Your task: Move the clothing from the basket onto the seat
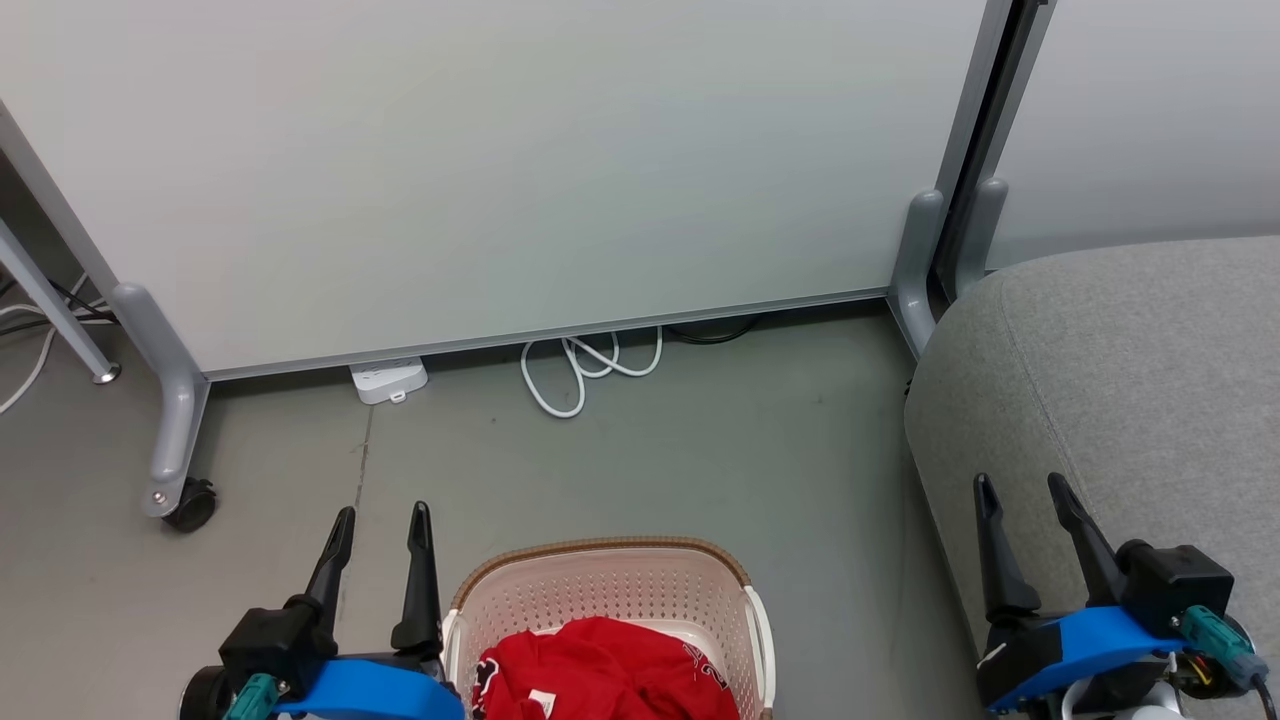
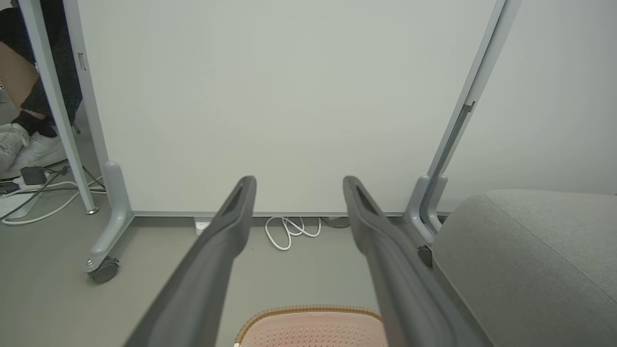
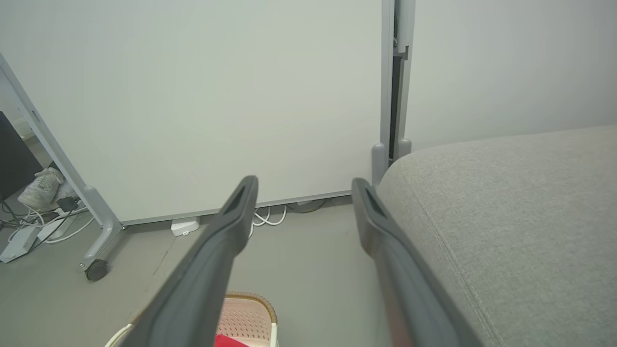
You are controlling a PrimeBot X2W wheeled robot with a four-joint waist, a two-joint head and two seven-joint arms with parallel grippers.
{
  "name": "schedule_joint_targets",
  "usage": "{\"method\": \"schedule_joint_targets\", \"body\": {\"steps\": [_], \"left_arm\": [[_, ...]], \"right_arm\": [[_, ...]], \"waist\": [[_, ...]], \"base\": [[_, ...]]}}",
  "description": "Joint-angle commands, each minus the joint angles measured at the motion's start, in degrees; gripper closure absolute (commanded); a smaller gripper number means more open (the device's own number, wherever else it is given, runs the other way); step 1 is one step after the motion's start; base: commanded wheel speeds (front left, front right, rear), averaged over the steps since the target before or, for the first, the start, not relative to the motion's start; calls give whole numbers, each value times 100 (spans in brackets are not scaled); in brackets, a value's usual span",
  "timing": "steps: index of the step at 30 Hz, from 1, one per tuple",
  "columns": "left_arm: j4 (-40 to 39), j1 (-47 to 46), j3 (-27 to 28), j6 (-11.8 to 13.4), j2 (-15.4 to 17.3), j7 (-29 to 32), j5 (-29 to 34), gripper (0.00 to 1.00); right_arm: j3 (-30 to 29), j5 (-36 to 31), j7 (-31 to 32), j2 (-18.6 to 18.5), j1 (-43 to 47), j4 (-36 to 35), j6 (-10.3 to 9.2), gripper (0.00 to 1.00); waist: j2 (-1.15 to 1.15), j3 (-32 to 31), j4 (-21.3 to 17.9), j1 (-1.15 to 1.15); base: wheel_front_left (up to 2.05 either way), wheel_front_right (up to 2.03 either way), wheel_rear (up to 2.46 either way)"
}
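Red clothing (image 1: 600, 672) lies bunched in the cream basket (image 1: 610, 580) with a brown rim, on the floor at the bottom centre of the head view. The grey seat (image 1: 1130, 400) fills the right side. Just left of the basket, my left gripper (image 1: 382, 518) stands open and holds nothing. My right gripper (image 1: 1018, 488) is open too, over the seat's front left corner. The left wrist view shows the basket rim (image 2: 308, 311) below open fingers (image 2: 231, 217), and the seat (image 2: 530, 255). In the right wrist view the basket (image 3: 248, 313), a scrap of clothing (image 3: 226, 341) and the seat (image 3: 506, 217) appear.
A white partition panel (image 1: 500, 170) on castor legs (image 1: 180, 500) stands behind the basket, with a white cable coil (image 1: 580, 370) and a power strip (image 1: 388, 380) at its foot. A person's shoes (image 2: 24, 144) and cables lie beyond the panel's left end. Grey floor lies between basket and panel.
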Motion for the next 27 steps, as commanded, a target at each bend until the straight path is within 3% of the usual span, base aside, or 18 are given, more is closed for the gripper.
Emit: {"method": "schedule_joint_targets", "body": {"steps": [1, 15, 27], "left_arm": [[0, -89, -4, 24, 40, -67, 113, 0], [55, -63, -77, 107, 46, -206, 567, 0], [69, -38, -58, 87, 44, -197, 566, 0]], "right_arm": [[0, -149, -47, -30, 25, -46, -2, 0], [20, -693, -144, -33, 60, -92, -2, 0], [12, -654, -154, -32, 87, -75, -2, 0]], "waist": [[0, -6, 2, 0], [0, -25, 11, 0], [0, -33, 24, 0]], "base": [[0, 0, 0], [0, 0, 0], [0, 0, 0]]}}
